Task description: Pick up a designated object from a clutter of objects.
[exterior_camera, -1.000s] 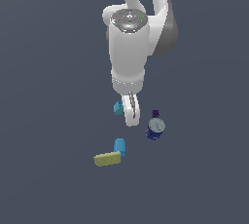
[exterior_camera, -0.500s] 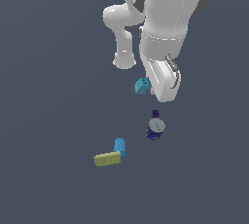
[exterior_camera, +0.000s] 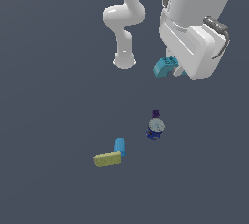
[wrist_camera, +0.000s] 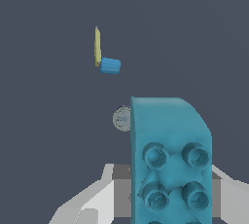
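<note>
The teal studded brick [exterior_camera: 165, 66], the designated object, hangs high above the floor, held in my gripper [exterior_camera: 176, 69], which is shut on it. In the wrist view the brick [wrist_camera: 170, 159] fills the foreground with its studs facing the camera, between my grey fingers [wrist_camera: 87, 203]. The rest of the clutter lies far below on the floor: a dark blue can with a whitish round top [exterior_camera: 155, 126], a light-blue cylinder [exterior_camera: 120, 146] and a yellow-green block [exterior_camera: 107, 158] touching it.
The arm's white base [exterior_camera: 124, 60] stands on the dark grey floor behind the brick in the exterior view. In the wrist view the can's round top peeks out beside the brick, with the cylinder [wrist_camera: 110, 65] and block [wrist_camera: 97, 46] farther off.
My gripper has risen and swung toward the exterior view's right, carrying the teal brick up from the floor. The can, cylinder and block have stayed where they were.
</note>
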